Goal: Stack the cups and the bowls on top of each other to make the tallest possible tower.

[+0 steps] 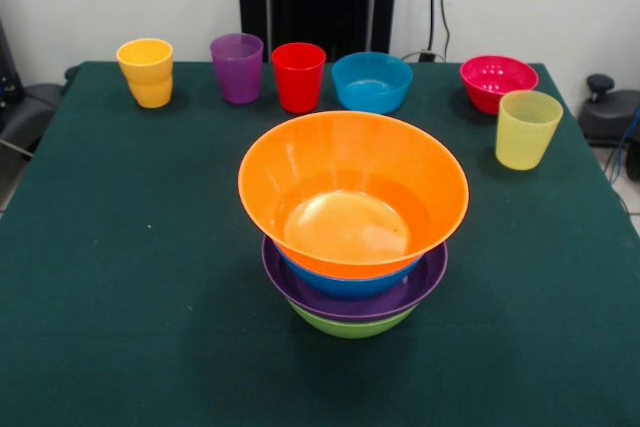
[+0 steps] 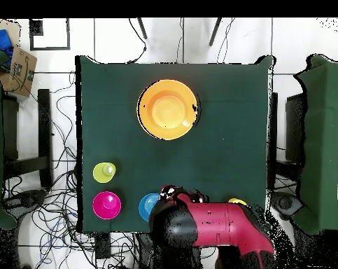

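The tower stands mid-table: a wide orange bowl (image 1: 353, 192) on top, then a blue bowl (image 1: 345, 285), a purple bowl (image 1: 400, 297) and a green bowl (image 1: 350, 327) at the bottom. Along the far edge stand an orange-yellow cup (image 1: 147, 72), a purple cup (image 1: 238, 67), a red cup (image 1: 298, 77), a small blue bowl (image 1: 372, 82) and a red-pink bowl (image 1: 497, 82). A pale yellow cup (image 1: 526, 129) stands in front of the red-pink bowl. Overhead, the red and black arm (image 2: 213, 228) hangs over that row and hides the red and purple cups. I cannot make out the gripper's state.
Green cloth covers the table (image 1: 120, 277). Wide bare cloth lies left, right and in front of the tower. Overhead, cables cover the floor around the table, and a cardboard box (image 2: 19, 66) sits off one corner.
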Motion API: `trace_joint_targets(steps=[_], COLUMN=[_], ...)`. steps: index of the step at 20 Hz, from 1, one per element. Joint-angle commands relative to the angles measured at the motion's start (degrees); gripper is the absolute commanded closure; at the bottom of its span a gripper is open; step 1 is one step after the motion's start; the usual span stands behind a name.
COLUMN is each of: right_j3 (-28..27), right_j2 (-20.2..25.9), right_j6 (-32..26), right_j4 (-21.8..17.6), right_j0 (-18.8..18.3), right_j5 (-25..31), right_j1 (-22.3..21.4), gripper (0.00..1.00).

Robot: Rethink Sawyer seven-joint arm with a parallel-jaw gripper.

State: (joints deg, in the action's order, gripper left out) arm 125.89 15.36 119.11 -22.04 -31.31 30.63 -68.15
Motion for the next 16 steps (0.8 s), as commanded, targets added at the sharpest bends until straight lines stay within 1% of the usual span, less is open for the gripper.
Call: trace_joint_targets(steps=[1, 4, 5, 8, 12, 14, 16], right_j3=[-0.29, 2.52, 3.60, 5.20, 4.14, 3.96, 3.85], right_j2=[5.18, 5.04, 4.94, 5.35, 4.86, 5.02, 4.91], right_j6=[-7.83, -6.39, -5.93, -6.04, -4.02, -3.73, -3.31], right_j4=[1.97, -0.43, -1.07, -1.60, -4.83, -5.05, -5.06], right_j0=[-1.66, -3.13, -3.33, -4.24, -3.91, -3.92, -3.55], right_j5=[4.91, -0.70, -2.11, -3.23, -6.34, -6.44, -6.21], right_j1=[-0.55, 1.41, 1.31, 0.72, 4.13, 4.78, 4.54], gripper=[0.00, 0.00, 0.00, 0.00, 0.00, 0.00, 0.00])
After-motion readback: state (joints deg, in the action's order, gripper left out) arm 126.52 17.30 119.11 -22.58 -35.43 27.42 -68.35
